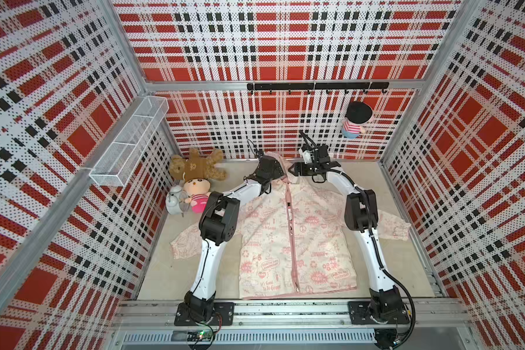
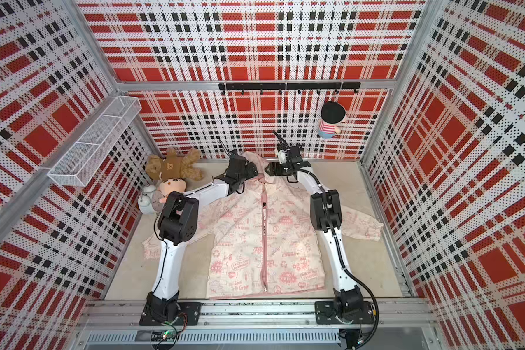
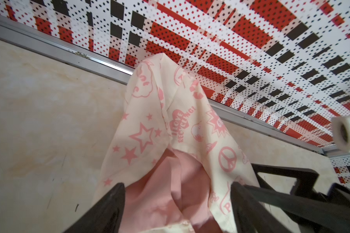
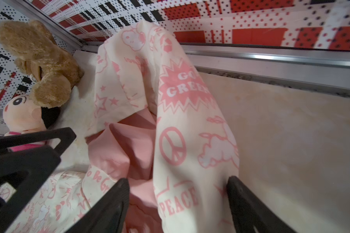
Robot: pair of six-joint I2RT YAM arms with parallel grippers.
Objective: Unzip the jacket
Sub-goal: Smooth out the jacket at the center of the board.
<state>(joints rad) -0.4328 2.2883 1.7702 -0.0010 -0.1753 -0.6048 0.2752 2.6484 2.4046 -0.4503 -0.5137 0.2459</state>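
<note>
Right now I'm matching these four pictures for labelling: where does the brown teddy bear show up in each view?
Both top views: the teddy bear lies in the far left corner of the table, left of the jacket hood.
Left wrist: not in it.
Right wrist: the teddy bear sits beyond the jacket hood, beside a doll.
Shared landmark: the jacket hood, seen in all four.
</note>
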